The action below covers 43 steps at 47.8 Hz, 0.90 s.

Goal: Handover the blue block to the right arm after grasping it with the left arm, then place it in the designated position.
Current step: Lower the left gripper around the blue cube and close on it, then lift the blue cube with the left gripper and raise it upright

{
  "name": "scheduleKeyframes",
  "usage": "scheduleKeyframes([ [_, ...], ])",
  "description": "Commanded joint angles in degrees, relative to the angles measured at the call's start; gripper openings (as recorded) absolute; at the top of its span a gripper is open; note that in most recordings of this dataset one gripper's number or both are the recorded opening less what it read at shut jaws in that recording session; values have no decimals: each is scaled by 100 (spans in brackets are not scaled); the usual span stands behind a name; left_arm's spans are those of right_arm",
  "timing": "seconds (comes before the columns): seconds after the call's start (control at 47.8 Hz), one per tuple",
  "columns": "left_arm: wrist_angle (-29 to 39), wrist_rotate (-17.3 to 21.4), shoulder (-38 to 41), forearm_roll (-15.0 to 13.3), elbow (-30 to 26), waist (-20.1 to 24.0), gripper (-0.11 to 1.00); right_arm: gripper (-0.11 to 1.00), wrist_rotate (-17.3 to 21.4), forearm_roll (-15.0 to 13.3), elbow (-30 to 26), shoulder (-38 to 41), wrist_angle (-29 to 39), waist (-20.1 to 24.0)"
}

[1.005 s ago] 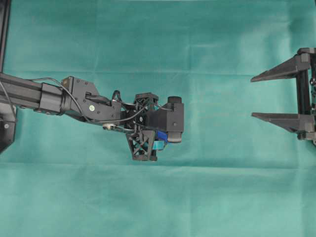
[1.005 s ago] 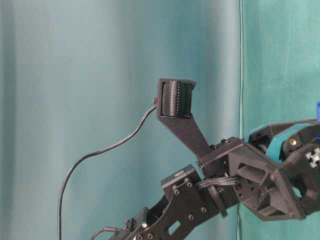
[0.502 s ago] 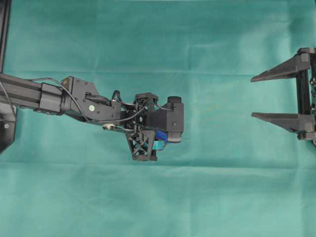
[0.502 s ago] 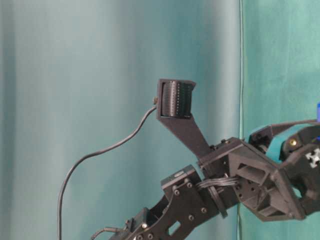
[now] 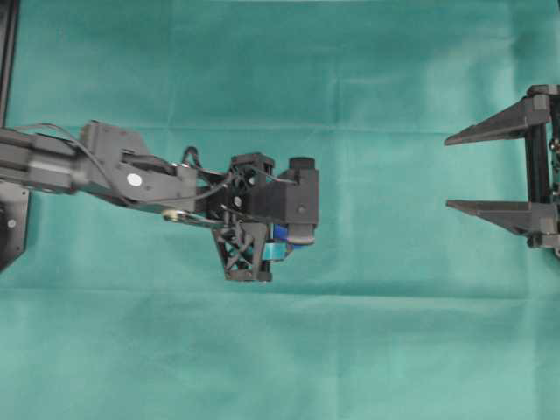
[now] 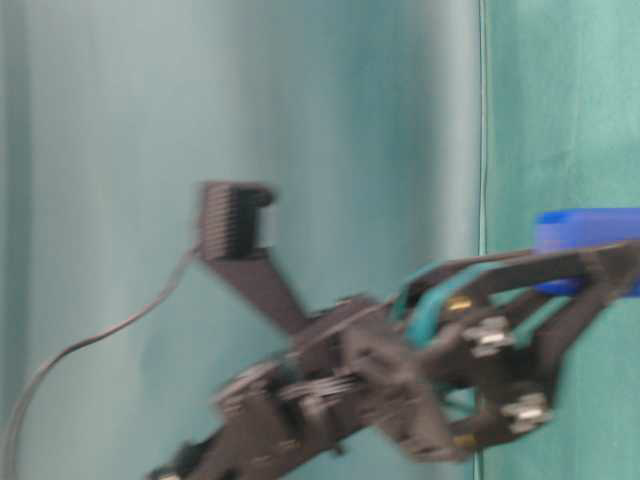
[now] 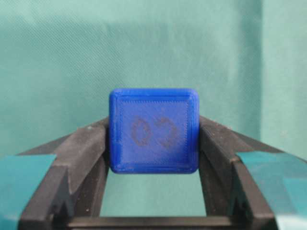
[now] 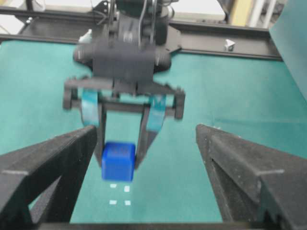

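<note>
Lifting and drawing back a little, the left gripper [image 8: 125, 158] clamps the blue block [image 7: 153, 130] above the green cloth [image 5: 367, 350]; the right gripper [image 5: 448, 171] waits wide open, handover still ahead.

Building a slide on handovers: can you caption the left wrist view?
Left gripper clamps the blue block between its fingertips, two faint curved marks facing the camera, green cloth behind.

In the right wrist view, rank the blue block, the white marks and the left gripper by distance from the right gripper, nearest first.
1. White marks: on the cloth, low between the right gripper's fingers.
2. Blue block: just beyond, above the marks.
3. Left gripper: body farthest back, fingers clamping the block.
</note>
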Motion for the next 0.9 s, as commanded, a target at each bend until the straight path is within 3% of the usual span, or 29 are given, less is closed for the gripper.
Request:
scheduleKeyframes([
  [0.0,114,9,-431,18,-158,-9,46,94,-9,-18,-149,18,-18,0],
  [0.879,1503,44,-1485,79,-1310,35,46,94,-9,-18,-141,18,-9,0],
])
